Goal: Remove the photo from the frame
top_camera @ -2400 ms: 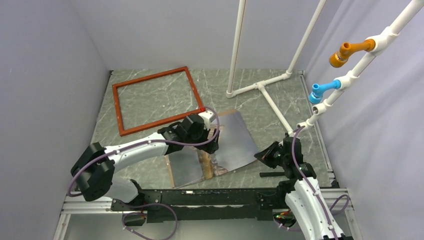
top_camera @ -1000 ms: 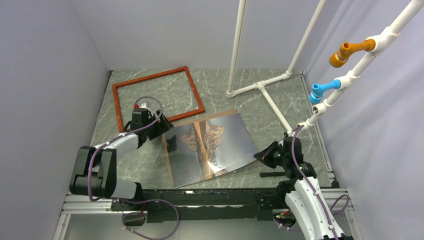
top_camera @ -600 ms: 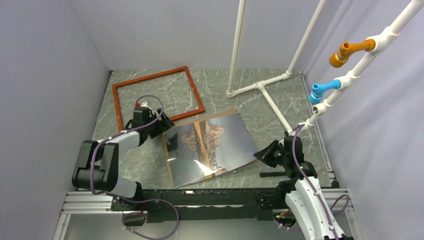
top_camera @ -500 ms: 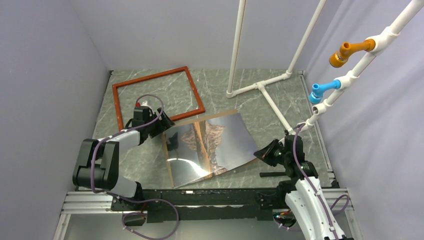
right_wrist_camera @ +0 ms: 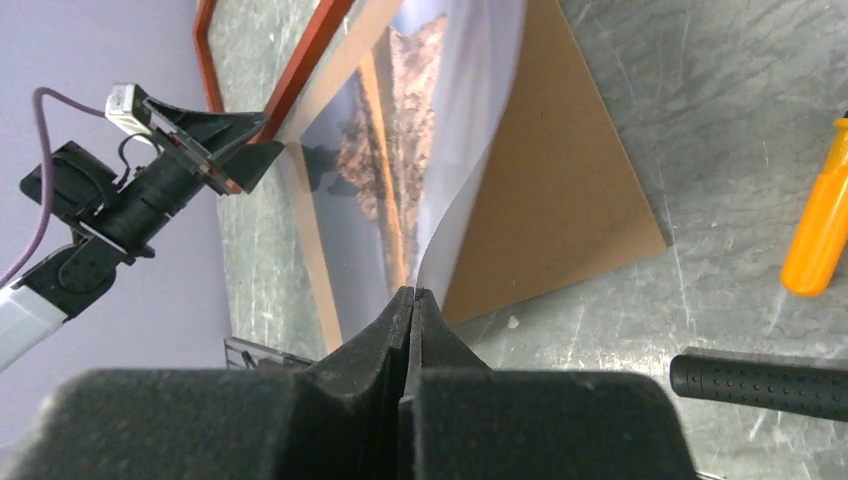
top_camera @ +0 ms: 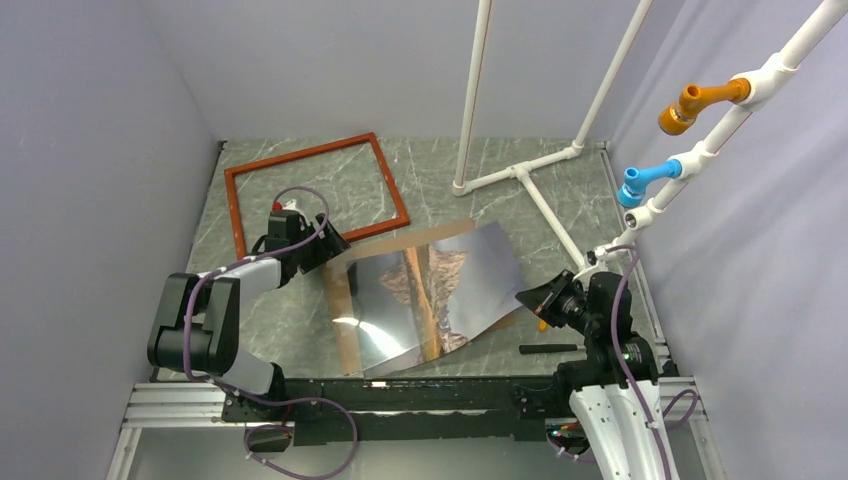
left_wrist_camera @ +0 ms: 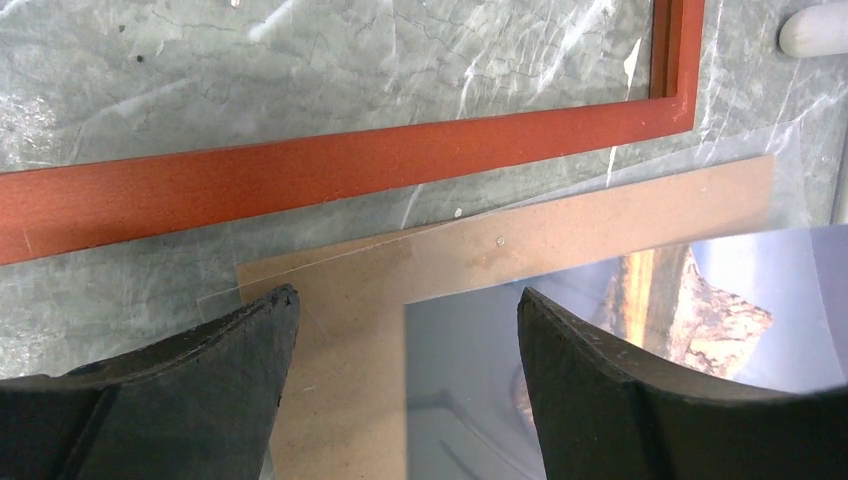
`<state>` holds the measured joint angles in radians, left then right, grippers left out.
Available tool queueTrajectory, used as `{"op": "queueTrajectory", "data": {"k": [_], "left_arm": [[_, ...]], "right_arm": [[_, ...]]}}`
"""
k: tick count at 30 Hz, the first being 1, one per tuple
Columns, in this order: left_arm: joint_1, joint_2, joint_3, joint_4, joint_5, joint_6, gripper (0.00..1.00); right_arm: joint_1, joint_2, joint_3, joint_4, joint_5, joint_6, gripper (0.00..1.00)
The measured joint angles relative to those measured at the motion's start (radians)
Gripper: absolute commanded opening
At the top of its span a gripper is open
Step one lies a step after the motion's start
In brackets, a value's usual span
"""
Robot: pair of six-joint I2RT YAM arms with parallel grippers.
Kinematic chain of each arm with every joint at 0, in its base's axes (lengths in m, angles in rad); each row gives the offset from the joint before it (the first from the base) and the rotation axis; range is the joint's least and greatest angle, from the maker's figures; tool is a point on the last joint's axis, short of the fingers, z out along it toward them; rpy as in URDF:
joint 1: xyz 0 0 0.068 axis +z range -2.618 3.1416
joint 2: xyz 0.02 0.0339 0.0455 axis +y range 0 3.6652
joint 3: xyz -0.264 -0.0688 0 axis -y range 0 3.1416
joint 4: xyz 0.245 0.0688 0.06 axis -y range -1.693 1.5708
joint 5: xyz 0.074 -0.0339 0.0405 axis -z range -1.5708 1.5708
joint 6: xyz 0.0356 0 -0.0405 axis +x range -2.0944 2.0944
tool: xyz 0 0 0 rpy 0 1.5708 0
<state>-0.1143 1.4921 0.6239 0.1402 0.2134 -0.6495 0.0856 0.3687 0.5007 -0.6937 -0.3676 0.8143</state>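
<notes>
The photo (top_camera: pixel 440 290), a mountain print, lies curled on a brown board (top_camera: pixel 343 310), its right edge lifted. My right gripper (top_camera: pixel 535 300) is shut on that edge; the right wrist view shows the jaws (right_wrist_camera: pixel 413 292) pinching the photo (right_wrist_camera: pixel 420 120) above the board (right_wrist_camera: pixel 560 210). The empty reddish-brown frame (top_camera: pixel 234 215) lies at the back left. My left gripper (top_camera: pixel 325 250) is open and empty, low over the board's far left corner; in its wrist view (left_wrist_camera: pixel 405 310) the frame (left_wrist_camera: pixel 350 165), board (left_wrist_camera: pixel 350 290) and photo (left_wrist_camera: pixel 620 300) show.
A white pipe stand (top_camera: pixel 520 172) stands at the back right. An orange-handled tool (right_wrist_camera: pixel 820 220) and a black handle (right_wrist_camera: pixel 770 385) lie on the table near my right gripper. A clear sheet's corner (left_wrist_camera: pixel 215 295) pokes out beside the board.
My left arm has drawn back from over the photo to its left corner. My right gripper has pulled the photo right, baring a strip of board on the left.
</notes>
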Motion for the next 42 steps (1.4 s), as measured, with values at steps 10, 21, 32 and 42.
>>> {"op": "queueTrajectory", "data": {"k": [10, 21, 32, 42], "left_arm": [[0.000, 0.007, 0.003, 0.009, 0.000, 0.002, 0.85], [0.000, 0.023, 0.016, 0.015, 0.005, 0.002, 0.88], [-0.007, 0.024, 0.030, 0.001, 0.011, 0.010, 0.96], [-0.012, -0.082, 0.083, -0.192, 0.052, 0.032, 0.99]], "right_arm": [[0.000, -0.044, 0.148, -0.151, 0.027, -0.003, 0.00], [0.000, 0.079, 0.625, -0.245, 0.042, -0.174, 0.00], [0.000, 0.133, 0.930, -0.195, -0.134, -0.321, 0.00], [0.000, 0.348, 0.901, 0.155, -0.429, -0.138, 0.00]]}}
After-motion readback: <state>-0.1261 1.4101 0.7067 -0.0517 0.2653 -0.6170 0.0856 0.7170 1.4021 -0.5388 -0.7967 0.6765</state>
